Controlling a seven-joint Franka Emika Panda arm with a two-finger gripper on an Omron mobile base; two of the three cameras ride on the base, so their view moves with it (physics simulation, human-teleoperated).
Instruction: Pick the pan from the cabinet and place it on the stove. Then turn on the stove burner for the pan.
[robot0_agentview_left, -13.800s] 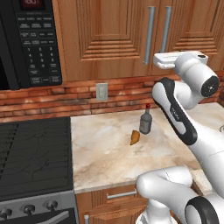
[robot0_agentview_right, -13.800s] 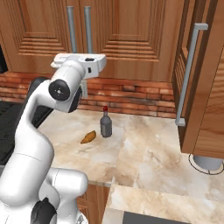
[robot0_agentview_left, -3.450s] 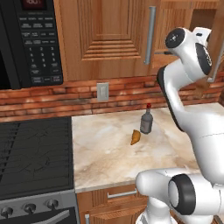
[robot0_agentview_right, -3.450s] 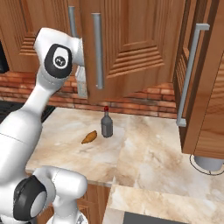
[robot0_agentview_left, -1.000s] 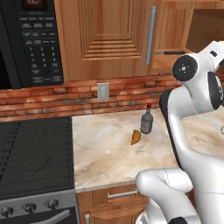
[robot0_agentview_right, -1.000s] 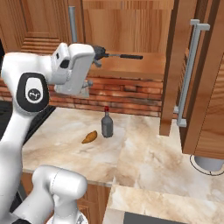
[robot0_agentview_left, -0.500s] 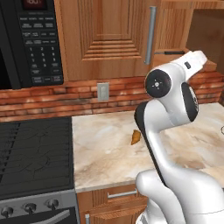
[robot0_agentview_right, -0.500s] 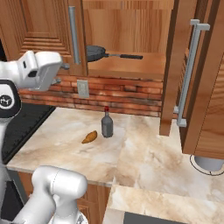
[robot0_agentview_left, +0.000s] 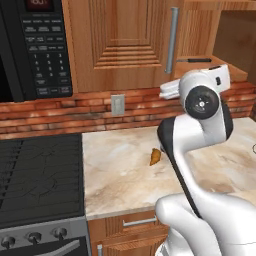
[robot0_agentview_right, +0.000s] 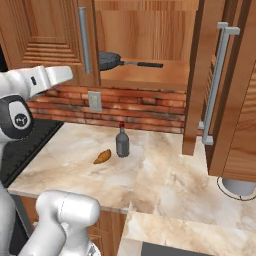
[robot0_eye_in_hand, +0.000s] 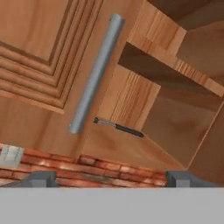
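Right base view: the cabinet stands open, its right door swung out toward you. The pan sits on the lower shelf, at the left end, bowl just right of the closed left door's bar handle, its long handle pointing right along the shelf.

Hand view: the gripper looks up into the open cabinet from below and outside. Fingertips set wide apart, nothing between them, nothing held. The pan's handle shows as a thin dark stick past the end of the bar handle; the bowl you can't make out from here.

Left base view: the arm's hand sits near the lower edge of the cabinet, above the table. The stove lies to the left, grates bare, knobs along the near front. A bottle and a small orange-brown item rest on the table below the cabinet.

Step in hand, as you'd judge it: the reach for the pan, door already open, grasp not yet made.

Next move calls for raising the gripper to shelf height, going in from the open right side and lining the wide fingers across the handle. Mind the bar handle and shelf lip.
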